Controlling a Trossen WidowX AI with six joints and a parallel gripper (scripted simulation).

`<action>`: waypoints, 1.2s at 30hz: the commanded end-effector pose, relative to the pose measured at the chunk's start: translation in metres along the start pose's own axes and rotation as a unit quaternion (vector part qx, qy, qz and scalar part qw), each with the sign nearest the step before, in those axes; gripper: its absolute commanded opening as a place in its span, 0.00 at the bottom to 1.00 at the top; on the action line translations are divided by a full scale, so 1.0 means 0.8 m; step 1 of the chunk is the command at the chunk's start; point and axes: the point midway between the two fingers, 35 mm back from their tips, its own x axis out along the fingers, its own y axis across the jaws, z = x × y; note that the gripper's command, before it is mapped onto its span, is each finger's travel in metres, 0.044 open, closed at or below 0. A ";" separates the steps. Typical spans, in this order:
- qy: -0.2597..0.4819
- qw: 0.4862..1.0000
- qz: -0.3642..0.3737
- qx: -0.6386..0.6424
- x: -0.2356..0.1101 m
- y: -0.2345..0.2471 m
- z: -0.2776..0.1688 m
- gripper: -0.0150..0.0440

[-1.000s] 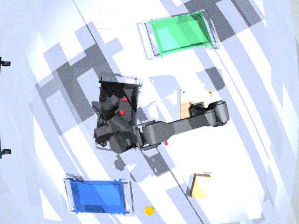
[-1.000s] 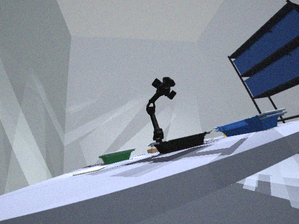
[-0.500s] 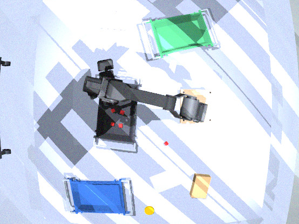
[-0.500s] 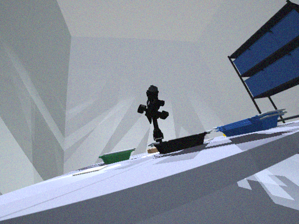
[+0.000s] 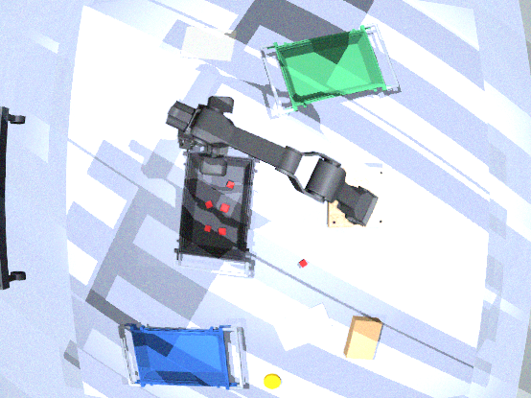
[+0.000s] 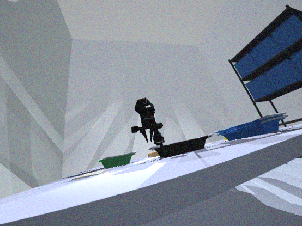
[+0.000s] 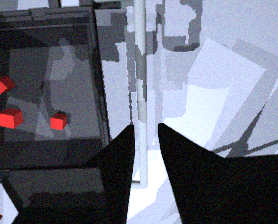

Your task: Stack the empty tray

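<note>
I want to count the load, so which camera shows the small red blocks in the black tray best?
The top view: it looks straight down into the black tray, showing five red blocks inside. The wrist view catches only three near its left edge. The exterior view sees the tray side-on, its wall hiding them.

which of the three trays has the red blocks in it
The black tray, under the arm near the table's middle, holds red blocks. The green tray and blue tray look empty.
</note>
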 end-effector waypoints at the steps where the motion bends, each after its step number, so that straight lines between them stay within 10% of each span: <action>1: 0.004 1.000 0.005 0.004 0.015 0.000 -0.001 0.40; 14: 0.004 1.000 0.005 0.004 0.074 0.001 -0.002 0.40; 36: 0.004 1.000 0.007 0.004 0.030 0.054 -0.001 0.40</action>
